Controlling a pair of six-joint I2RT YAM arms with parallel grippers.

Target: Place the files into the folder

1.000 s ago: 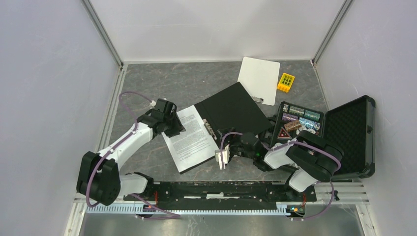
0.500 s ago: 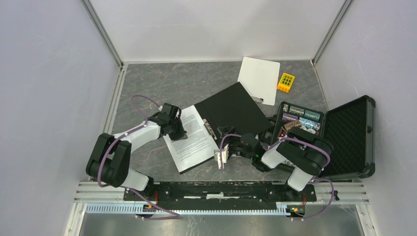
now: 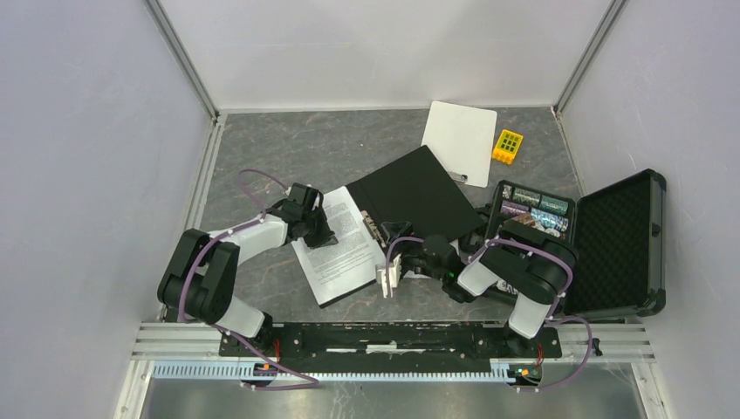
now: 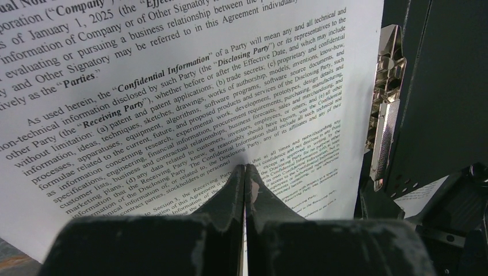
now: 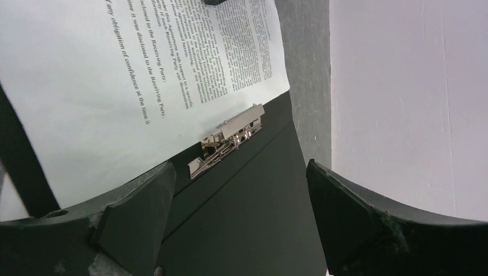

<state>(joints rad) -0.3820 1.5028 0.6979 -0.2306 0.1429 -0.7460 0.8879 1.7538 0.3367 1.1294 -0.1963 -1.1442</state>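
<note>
Two sets of jaws, two stories: the left gripper [image 4: 246, 172] has its jaws pinched together, tips pressing on the files [image 4: 190, 86]. The right gripper [image 5: 239, 167] gapes wide above the clip [image 5: 227, 141], holding nothing. The files lie flat beside that clip on the open folder [image 3: 419, 196]. They look thin, floppy and slippery, so I'd pinch an edge.

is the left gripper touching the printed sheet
Touching. The left wrist view shows the left gripper, fingers shut, with its tips planted on the printed sheet. No gap shows between tips and page.
</note>
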